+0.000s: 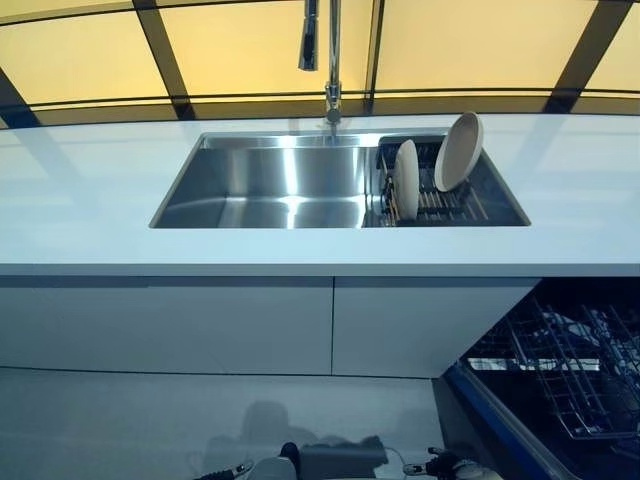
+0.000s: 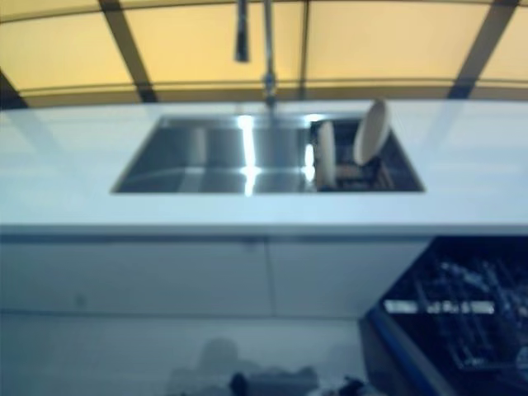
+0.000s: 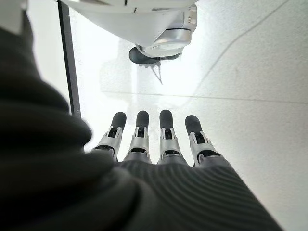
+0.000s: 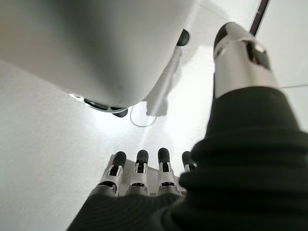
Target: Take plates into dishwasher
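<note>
The panels (image 1: pixel 250 45) behind the sink (image 1: pixel 260 190) glow warm and bright, like lit windows. Light falls from above onto the white tabletop (image 1: pixel 90 200), which shines pale and even. The steel sink throws back white streaks of glare (the brightest spots in the head views). The plates (image 1: pixel 458 150) catch the light too. Under the tabletop it is dimmer, and the open dishwasher (image 1: pixel 560 380) is dark inside. In the wrist views the floor (image 3: pixel 250 72) is washed out with glare, and the left hand (image 3: pixel 166 139) and right hand (image 4: pixel 139 168) look dark against it.
</note>
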Controlling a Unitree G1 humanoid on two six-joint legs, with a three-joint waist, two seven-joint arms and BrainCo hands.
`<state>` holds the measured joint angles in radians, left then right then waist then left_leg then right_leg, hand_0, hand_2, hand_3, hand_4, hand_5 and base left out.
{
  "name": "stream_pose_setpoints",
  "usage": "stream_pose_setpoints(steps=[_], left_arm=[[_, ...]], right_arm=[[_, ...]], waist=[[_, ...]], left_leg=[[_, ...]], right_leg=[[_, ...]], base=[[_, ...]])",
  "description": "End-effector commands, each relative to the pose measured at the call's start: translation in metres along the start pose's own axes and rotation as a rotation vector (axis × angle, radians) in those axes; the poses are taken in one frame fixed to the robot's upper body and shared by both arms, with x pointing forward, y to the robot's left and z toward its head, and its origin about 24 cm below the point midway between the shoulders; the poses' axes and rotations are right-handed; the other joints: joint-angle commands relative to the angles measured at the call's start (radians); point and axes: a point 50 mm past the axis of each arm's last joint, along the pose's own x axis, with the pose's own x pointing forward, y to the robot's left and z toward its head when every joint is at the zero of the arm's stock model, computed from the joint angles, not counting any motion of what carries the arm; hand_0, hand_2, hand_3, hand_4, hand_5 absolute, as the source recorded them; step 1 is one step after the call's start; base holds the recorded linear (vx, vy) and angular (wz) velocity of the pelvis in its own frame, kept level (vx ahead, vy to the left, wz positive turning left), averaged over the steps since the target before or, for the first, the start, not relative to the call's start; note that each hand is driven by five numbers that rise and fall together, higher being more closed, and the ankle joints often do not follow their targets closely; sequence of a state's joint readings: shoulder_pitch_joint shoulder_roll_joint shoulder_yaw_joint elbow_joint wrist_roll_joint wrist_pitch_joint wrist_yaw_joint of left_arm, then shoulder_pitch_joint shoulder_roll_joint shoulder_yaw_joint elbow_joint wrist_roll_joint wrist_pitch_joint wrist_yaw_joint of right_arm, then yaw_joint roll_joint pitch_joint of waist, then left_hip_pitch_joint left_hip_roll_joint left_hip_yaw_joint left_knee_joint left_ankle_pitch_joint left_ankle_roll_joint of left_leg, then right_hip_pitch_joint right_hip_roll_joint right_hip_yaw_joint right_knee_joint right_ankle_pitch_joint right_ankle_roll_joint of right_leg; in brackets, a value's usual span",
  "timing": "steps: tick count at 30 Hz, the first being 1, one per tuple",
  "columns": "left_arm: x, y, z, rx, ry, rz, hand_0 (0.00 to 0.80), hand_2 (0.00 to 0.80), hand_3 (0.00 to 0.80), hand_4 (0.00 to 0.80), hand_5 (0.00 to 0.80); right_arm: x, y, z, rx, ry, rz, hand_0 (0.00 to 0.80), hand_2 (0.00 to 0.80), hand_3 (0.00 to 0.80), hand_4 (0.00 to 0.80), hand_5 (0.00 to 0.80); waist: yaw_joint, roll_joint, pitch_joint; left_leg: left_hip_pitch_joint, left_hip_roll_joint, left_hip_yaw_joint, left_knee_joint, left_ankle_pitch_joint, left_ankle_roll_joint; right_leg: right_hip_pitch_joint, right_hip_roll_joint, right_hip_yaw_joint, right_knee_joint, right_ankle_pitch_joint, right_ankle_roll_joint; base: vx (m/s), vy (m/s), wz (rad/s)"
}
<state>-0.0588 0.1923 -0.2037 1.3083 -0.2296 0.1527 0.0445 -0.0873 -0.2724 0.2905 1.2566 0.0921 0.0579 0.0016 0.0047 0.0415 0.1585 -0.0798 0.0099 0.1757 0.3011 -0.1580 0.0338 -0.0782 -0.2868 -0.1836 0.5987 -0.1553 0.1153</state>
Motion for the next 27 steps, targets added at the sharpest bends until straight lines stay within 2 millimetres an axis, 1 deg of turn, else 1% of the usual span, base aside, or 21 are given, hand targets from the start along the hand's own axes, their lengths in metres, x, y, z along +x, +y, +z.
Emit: stream_pose_setpoints(steps=[1, 2, 3, 4, 5, 6, 7, 9, 10, 11, 13, 15, 16, 17, 18, 19, 20, 21, 23, 24, 27], left_arm=[[-0.002, 0.025, 0.013, 0.051, -0.039, 0.042, 0.0, 0.0, 0.0, 0.0, 0.0], [-0.002, 0.027, 0.015, 0.048, -0.044, 0.045, 0.0, 0.0, 0.0, 0.0, 0.0], [-0.002, 0.028, 0.019, 0.042, -0.054, 0.042, 0.0, 0.0, 0.0, 0.0, 0.0], [-0.002, 0.028, 0.024, 0.031, -0.069, 0.037, 0.0, 0.0, 0.0, 0.0, 0.0], [-0.003, 0.028, 0.026, 0.018, -0.076, 0.035, 0.0, 0.0, 0.0, 0.0, 0.0], [-0.003, 0.026, 0.029, -0.039, -0.08, 0.014, 0.0, 0.0, 0.0, 0.0, 0.0], [-0.002, 0.024, 0.025, -0.066, -0.07, 0.007, 0.0, 0.0, 0.0, 0.0, 0.0], [-0.002, 0.019, 0.017, -0.086, -0.06, -0.014, 0.0, 0.0, 0.0, 0.0, 0.0], [-0.001, 0.015, 0.013, -0.066, -0.054, -0.041, 0.0, 0.0, 0.0, 0.0, 0.0], [-0.001, 0.008, 0.011, -0.052, -0.048, -0.066, 0.0, 0.0, 0.0, 0.0, 0.0], [-0.001, 0.003, 0.011, -0.086, -0.041, -0.049, 0.0, 0.0, 0.0, 0.0, 0.0], [-0.001, 0.005, 0.01, -0.075, -0.032, -0.034, 0.0, 0.0, 0.0, 0.0, 0.0], [-0.001, 0.006, 0.01, -0.069, -0.03, -0.028, 0.0, 0.0, 0.0, 0.0, 0.0], [-0.001, 0.008, 0.008, -0.06, -0.028, -0.017, 0.0, 0.0, 0.0, 0.0, 0.0], [-0.001, 0.011, 0.008, -0.053, -0.029, -0.009, 0.0, 0.0, 0.0, 0.0, 0.0], [-0.001, 0.011, 0.007, -0.051, -0.029, -0.008, 0.0, 0.0, 0.0, 0.0, 0.0], [-0.001, 0.014, 0.009, -0.051, -0.038, 0.006, 0.0, 0.0, 0.0, 0.0, 0.0], [-0.001, 0.015, 0.011, -0.061, -0.045, 0.013, 0.0, 0.0, 0.0, 0.0, 0.0], [-0.001, 0.015, 0.014, -0.052, -0.054, 0.013, 0.0, 0.0, 0.0, 0.0, 0.0], [-0.001, 0.012, 0.019, -0.003, -0.061, -0.001, 0.0, 0.0, 0.0, 0.0, 0.0], [-0.001, 0.011, 0.019, -0.007, -0.057, 0.004, 0.0, 0.0, 0.0, 0.0, 0.0]], right_arm=[[0.0, 0.002, 0.026, 0.053, -0.101, 0.012, 0.0, 0.0, 0.0, 0.0, 0.0], [0.0, 0.001, 0.025, 0.056, -0.104, 0.014, 0.0, 0.0, 0.0, 0.0, 0.0], [0.0, 0.002, 0.028, 0.048, -0.111, 0.017, 0.0, 0.0, 0.0, 0.0, 0.0], [0.001, 0.002, 0.033, 0.041, -0.122, 0.01, 0.0, 0.0, 0.0, 0.0, 0.0], [0.001, 0.001, 0.035, 0.039, -0.127, 0.006, 0.0, 0.0, 0.0, 0.0, 0.0], [0.001, 0.001, 0.042, 0.015, -0.128, 0.0, 0.0, 0.0, 0.0, 0.0, 0.0], [0.001, 0.002, 0.041, -0.001, -0.113, -0.003, 0.0, 0.0, 0.0, 0.0, 0.0], [0.001, 0.003, 0.037, 0.017, -0.096, -0.017, 0.0, 0.0, 0.0, 0.0, 0.0], [0.001, 0.003, 0.035, 0.029, -0.096, -0.018, 0.0, 0.0, 0.0, 0.0, 0.0], [0.001, 0.002, 0.036, 0.019, -0.086, -0.023, 0.0, 0.0, 0.0, 0.0, 0.0], [0.002, 0.002, 0.036, -0.007, -0.067, -0.039, 0.0, 0.0, 0.0, 0.0, 0.0], [0.002, -0.001, 0.036, -0.029, -0.055, -0.053, 0.0, 0.0, 0.0, 0.0, 0.0], [0.002, -0.001, 0.036, -0.028, -0.053, -0.057, 0.0, 0.0, 0.0, 0.0, 0.0], [0.002, -0.002, 0.036, -0.019, -0.053, -0.06, 0.0, 0.0, 0.0, 0.0, 0.0], [0.001, -0.003, 0.036, -0.012, -0.06, -0.059, 0.0, 0.0, 0.0, 0.0, 0.0], [0.001, -0.004, 0.036, -0.012, -0.061, -0.059, 0.0, 0.0, 0.0, 0.0, 0.0], [0.001, -0.005, 0.036, -0.028, -0.071, -0.057, 0.0, 0.0, 0.0, 0.0, 0.0], [0.001, -0.004, 0.036, -0.035, -0.068, -0.058, 0.0, 0.0, 0.0, 0.0, 0.0], [0.001, -0.004, 0.036, -0.016, -0.068, -0.067, 0.0, 0.0, 0.0, 0.0, 0.0], [0.001, -0.006, 0.042, -0.006, -0.082, -0.078, 0.0, 0.0, 0.0, 0.0, 0.0], [0.001, -0.006, 0.049, -0.032, -0.102, -0.067, 0.0, 0.0, 0.0, 0.0, 0.0]], waist=[[-0.036, -0.018, 0.044], [-0.048, -0.025, 0.04], [-0.059, -0.033, 0.041], [-0.07, -0.036, 0.048], [-0.073, -0.034, 0.051], [-0.075, -0.042, 0.059], [-0.069, -0.044, 0.057], [-0.061, -0.044, 0.048], [-0.053, -0.047, 0.04], [-0.043, -0.053, 0.035], [-0.036, -0.057, 0.023], [-0.033, -0.055, 0.007], [-0.034, -0.054, 0.002], [-0.035, -0.054, -0.008], [-0.035, -0.056, -0.011], [-0.036, -0.056, -0.012], [-0.027, -0.065, -0.001], [-0.02, -0.065, 0.007], [-0.014, -0.057, 0.017], [0.0, -0.055, 0.03], [0.011, -0.047, 0.023]], left_leg=[[0.15, -0.007, -0.119, -0.284, 0.172, -0.01], [0.164, -0.018, -0.131, -0.297, 0.166, -0.009], [0.183, -0.027, -0.141, -0.303, 0.151, -0.014], [0.197, -0.033, -0.155, -0.302, 0.128, -0.018], [0.2, -0.032, -0.16, -0.299, 0.116, -0.019], [0.201, -0.037, -0.156, -0.26, 0.06, -0.011], [0.2, -0.036, -0.156, -0.237, 0.054, -0.013], [0.202, -0.026, -0.145, -0.223, 0.063, -0.025], [0.207, -0.015, -0.137, -0.224, 0.071, -0.034], [0.201, -0.002, -0.125, -0.228, 0.085, -0.04], [0.199, 0.008, -0.117, -0.249, 0.097, -0.049], [0.219, 0.021, -0.098, -0.276, 0.103, -0.062], [0.225, 0.021, -0.094, -0.276, 0.099, -0.066], [0.231, 0.021, -0.09, -0.247, 0.097, -0.074], [0.209, 0.02, -0.102, -0.156, 0.133, -0.082], [0.201, 0.021, -0.106, -0.138, 0.135, -0.084], [0.11, 0.004, -0.135, -0.014, 0.19, -0.086], [0.08, -0.004, -0.143, -0.033, 0.179, -0.08], [0.087, 0.003, -0.127, -0.117, 0.171, -0.081], [0.06, 0.011, -0.117, -0.197, 0.188, -0.083], [0.1, -0.01, -0.139, -0.28, 0.182, -0.069]], right_leg=[[-0.061, 0.155, 0.085, -0.136, 0.274, 0.004], [-0.075, 0.17, 0.074, -0.237, 0.274, -0.004], [-0.1, 0.161, 0.06, -0.349, 0.286, -0.005], [-0.135, 0.152, 0.056, -0.423, 0.315, 0.002], [-0.142, 0.152, 0.055, -0.441, 0.324, 0.005], [-0.152, 0.134, 0.052, -0.455, 0.324, 0.005], [-0.129, 0.139, 0.054, -0.455, 0.304, -0.002], [-0.084, 0.149, 0.043, -0.468, 0.285, -0.01], [-0.053, 0.15, 0.03, -0.494, 0.282, -0.015], [-0.01, 0.15, 0.024, -0.535, 0.28, -0.018], [0.022, 0.152, 0.019, -0.573, 0.28, -0.02], [0.036, 0.155, -0.004, -0.58, 0.271, -0.026], [0.038, 0.157, -0.009, -0.579, 0.268, -0.029], [0.039, 0.161, -0.018, -0.572, 0.256, -0.04], [0.047, 0.169, -0.014, -0.568, 0.24, -0.058], [0.048, 0.17, -0.015, -0.566, 0.237, -0.061], [0.081, 0.177, 0.01, -0.567, 0.22, -0.077], [0.096, 0.182, 0.034, -0.564, 0.209, -0.073], [0.113, 0.184, 0.047, -0.57, 0.208, -0.059], [0.137, 0.177, 0.064, -0.598, 0.219, -0.04], [0.125, 0.156, 0.033, -0.607, 0.241, -0.013]], base=[[0.317, -0.074, 0.36], [0.338, -0.173, 0.33], [0.252, -0.204, 0.51], [0.172, -0.164, 0.69], [0.152, -0.179, 0.78], [0.152, -0.167, 0.54], [0.177, -0.186, 0.51], [0.137, -0.11, 0.3], [0.175, -0.136, 0.27], [0.171, -0.13, 0.22], [0.158, -0.093, 0.16], [0.128, -0.042, -0.01], [0.113, -0.019, -0.07], [0.08, -0.023, -0.02], [0.062, -0.024, 0.04], [0.075, -0.043, 0.09], [0.114, -0.006, 0.08], [0.153, 0.035, 0.07], [0.118, 0.109, -0.16], [0.088, 0.137, -0.27], [0.095, 0.13, -0.39]])
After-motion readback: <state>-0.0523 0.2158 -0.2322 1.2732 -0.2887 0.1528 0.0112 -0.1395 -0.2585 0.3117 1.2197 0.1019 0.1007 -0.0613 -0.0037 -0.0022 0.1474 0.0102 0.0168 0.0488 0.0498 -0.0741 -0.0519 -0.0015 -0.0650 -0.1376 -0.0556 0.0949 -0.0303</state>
